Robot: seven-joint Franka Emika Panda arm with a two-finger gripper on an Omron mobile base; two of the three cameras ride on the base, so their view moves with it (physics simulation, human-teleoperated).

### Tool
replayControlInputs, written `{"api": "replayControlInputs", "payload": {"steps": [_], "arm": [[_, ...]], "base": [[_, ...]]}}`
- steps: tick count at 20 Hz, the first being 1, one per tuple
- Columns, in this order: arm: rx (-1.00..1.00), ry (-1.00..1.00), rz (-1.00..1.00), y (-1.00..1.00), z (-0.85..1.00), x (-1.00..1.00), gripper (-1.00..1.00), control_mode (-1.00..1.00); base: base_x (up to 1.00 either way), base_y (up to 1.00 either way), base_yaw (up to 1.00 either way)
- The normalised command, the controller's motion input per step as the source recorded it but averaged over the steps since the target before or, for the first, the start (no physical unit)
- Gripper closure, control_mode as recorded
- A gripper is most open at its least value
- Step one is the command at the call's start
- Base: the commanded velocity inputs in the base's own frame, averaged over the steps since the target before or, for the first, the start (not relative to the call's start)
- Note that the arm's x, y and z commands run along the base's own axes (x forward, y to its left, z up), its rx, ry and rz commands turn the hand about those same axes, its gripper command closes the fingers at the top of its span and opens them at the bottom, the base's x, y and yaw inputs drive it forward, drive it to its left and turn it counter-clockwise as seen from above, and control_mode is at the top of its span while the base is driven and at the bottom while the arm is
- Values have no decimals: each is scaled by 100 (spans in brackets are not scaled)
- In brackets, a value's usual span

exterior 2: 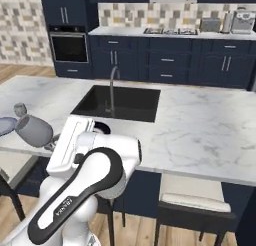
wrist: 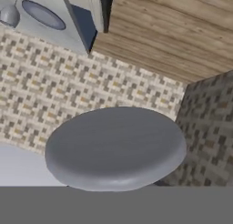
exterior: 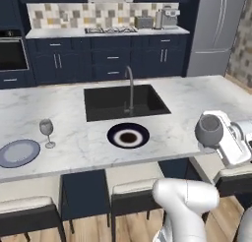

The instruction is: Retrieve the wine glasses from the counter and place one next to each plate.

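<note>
Closest to the hand camera is the round grey foot of a wine glass [exterior: 209, 130], carried on its side by the gripper [exterior: 220, 137], whose jaws are narrow on the thin stem. Probably it goes beside the navy-ringed plate [exterior: 128, 136]. 1 other glass [exterior: 47, 131] stands just beside the pale blue plate [exterior: 18, 153] on the smooth marble island [exterior: 197, 98].

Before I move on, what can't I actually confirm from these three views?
- Fingertips on the held glass: left base view, hidden behind its bowl; hand view, bowl covers them.
- Held glass's stem and foot: both base views, hidden by bowl and hand.
- Ringed plate: right base view, mostly behind the hand.
- Blue plate: right base view, cut by the left edge.
</note>
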Motion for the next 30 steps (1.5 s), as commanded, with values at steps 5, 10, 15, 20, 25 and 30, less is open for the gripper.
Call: {"api": "replayControlInputs", "payload": {"steps": [5, 10, 15, 20, 25, 30], "arm": [[0, 0, 0, 0, 0, 0, 100, 100], [0, 0, 0, 0, 0, 0, 100, 100], [0, 0, 0, 0, 0, 0, 100, 100], [0, 0, 0, 0, 0, 0, 100, 100], [0, -2, 11, -35, -11, 49, 100, -100], [0, -3, 18, -51, -35, 92, 100, -100]], "base": [[65, -25, 15], [44, -37, 37], [44, -39, 33], [45, -38, 20], [31, -18, 6], [0, 0, 0]]}}
